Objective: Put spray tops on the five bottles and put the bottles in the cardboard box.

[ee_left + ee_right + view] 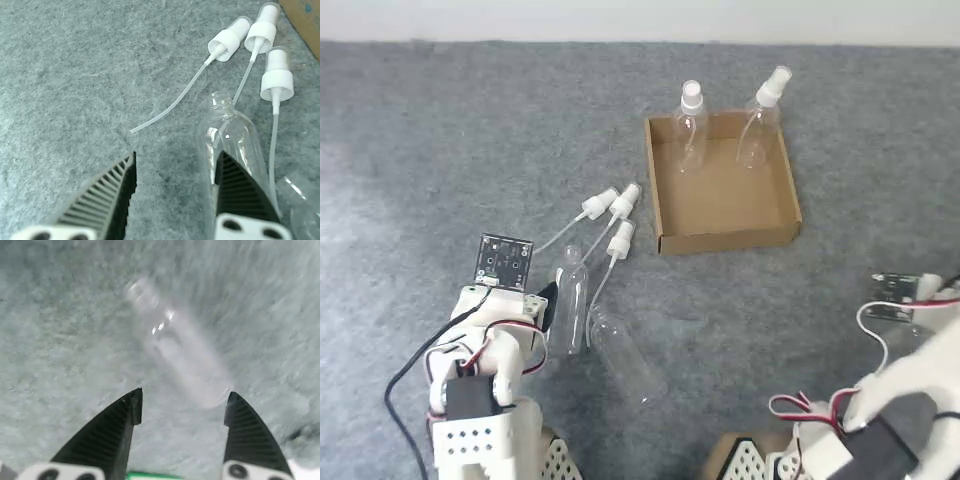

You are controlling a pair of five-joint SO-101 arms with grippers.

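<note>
Two capped bottles (691,130), three uncapped bottles (572,300), three loose spray tops (621,240), one cardboard box (730,239).

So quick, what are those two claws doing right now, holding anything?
Left gripper: open, holding nothing.
Right gripper: open, holding nothing.

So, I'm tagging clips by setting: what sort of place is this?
Probably a robot test bench: a grey felt work surface, a left arm and right arm side by side, and a cardboard box and spray tops laid out.

readable text: none | cardboard box (306,17): faint blue marks, too blurred to read
</note>
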